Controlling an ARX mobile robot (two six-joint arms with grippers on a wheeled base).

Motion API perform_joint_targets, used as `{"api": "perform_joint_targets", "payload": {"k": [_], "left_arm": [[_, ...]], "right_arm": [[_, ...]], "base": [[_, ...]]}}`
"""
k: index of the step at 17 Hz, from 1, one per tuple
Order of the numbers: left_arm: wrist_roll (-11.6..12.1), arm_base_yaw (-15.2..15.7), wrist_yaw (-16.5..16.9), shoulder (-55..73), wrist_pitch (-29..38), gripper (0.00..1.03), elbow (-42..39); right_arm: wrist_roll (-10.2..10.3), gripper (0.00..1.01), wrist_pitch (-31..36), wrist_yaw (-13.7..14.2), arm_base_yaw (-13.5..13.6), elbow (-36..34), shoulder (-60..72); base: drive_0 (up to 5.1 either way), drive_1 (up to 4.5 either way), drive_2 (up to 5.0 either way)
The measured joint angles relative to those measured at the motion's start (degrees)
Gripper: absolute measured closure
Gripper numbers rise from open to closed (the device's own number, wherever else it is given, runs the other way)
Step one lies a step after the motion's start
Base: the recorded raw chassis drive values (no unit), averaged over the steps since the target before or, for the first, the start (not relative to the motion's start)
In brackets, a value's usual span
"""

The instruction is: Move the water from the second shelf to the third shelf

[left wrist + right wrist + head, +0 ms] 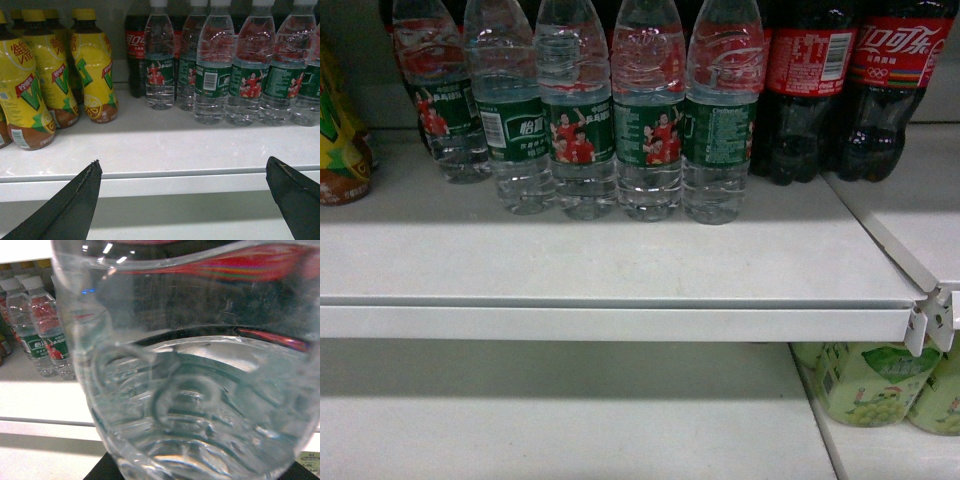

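Head view: no arms in sight, just five water bottles (649, 110) standing upright in a row on the upper shelf (620, 265), cola bottles (865, 85) to their right, and another shelf below.

Left wrist: the left gripper (185, 195) is wide open and empty, hovering at the shelf edge; the row stands ahead and slightly right of it.

Right wrist: a water bottle (195, 390) fills the frame right against the right gripper, so that arm's nearer, probably holding it. Jaws are hidden, can't tell.
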Motion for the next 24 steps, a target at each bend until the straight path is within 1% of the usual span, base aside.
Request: {"api": "perform_joint_targets", "payload": {"k": [24], "left_arm": [[0.02, 0.00, 0.02, 0.00, 0.04, 0.05, 0.00]], "right_arm": [[-0.02, 0.62, 0.13, 0.04, 0.00, 0.44, -0.28]], "base": [[0.0, 0.00, 0.0]]}}
